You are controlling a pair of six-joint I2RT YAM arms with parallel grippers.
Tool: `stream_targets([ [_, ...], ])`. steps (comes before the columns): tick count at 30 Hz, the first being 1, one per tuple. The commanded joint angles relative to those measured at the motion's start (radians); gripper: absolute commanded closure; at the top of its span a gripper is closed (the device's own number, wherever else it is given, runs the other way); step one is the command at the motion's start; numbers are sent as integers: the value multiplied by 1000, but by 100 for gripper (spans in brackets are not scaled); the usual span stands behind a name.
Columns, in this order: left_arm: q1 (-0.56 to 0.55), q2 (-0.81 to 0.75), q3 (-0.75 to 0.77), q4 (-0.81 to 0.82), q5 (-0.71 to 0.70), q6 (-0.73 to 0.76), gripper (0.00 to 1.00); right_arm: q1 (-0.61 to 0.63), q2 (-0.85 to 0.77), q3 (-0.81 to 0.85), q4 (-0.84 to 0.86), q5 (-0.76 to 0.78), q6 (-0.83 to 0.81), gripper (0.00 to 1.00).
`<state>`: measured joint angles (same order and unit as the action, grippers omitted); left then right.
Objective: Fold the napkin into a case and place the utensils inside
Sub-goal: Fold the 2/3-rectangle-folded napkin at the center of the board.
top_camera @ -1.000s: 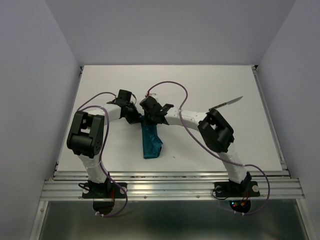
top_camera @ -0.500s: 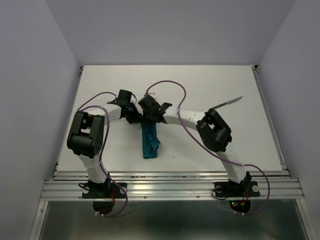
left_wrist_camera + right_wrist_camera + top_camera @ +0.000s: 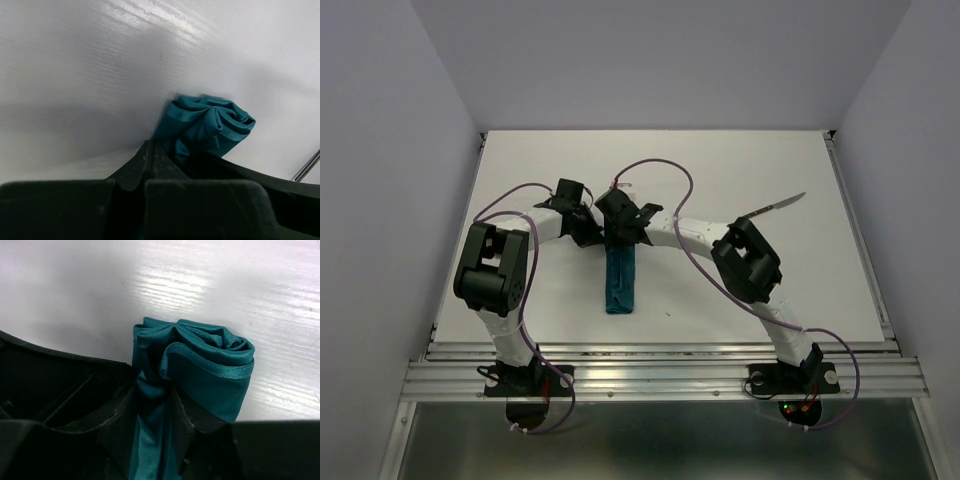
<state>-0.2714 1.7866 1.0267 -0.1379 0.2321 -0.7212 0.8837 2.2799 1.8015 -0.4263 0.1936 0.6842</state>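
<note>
**Q:** What differs from the top view of half a second earlier?

**A:** The napkin (image 3: 619,282) has drawn straight. Its near end was splayed to the right with a loose flap. It now forms one narrow, even strip on the table (image 3: 740,270), running from the grippers toward the arm bases. Both grippers stay at its far end, and the right arm's elbow has shifted slightly left.

**Q:** How do the end effectors stand?

**A:** The right gripper (image 3: 621,238) is opening around the napkin. In the right wrist view, teal cloth passes between its fingers (image 3: 120,425) and bunches into a rolled end just beyond them. The left gripper (image 3: 592,235) is just beside the right one, on the strip's left. In the left wrist view its fingers (image 3: 140,165) are pressed together to a point, with the bunched cloth touching the tip. Whether any cloth lies between them cannot be told.

**Q:** What is the count of each thing?

**A:** There are two arms, two grippers and one napkin. One knife (image 3: 780,205) lies well apart from the napkin, near the table's far right. One thin bright rod (image 3: 307,167) crosses the right edge of the left wrist view. Whether it is a utensil cannot be told.
</note>
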Motion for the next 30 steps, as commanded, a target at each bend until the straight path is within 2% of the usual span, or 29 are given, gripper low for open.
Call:
stream_targets([
  [1,-15,8,-8,-9,10,8,100,12,-35,-36,58,-39,3,60],
  [5,-15,8,-7,-9,12,8,100,12,-66,-62,72,-59,-3,56],
  [15,-15,-3,-2,-19,0,11,100,12,-109,-113,106,-86,-5,55],
  [20,-15,-22,26,-45,-22,22,100,12,-227,-175,156,-56,-14,46],
  [30,-14,-46,52,-71,-43,26,100,21,-421,-401,215,-63,0,47],
])
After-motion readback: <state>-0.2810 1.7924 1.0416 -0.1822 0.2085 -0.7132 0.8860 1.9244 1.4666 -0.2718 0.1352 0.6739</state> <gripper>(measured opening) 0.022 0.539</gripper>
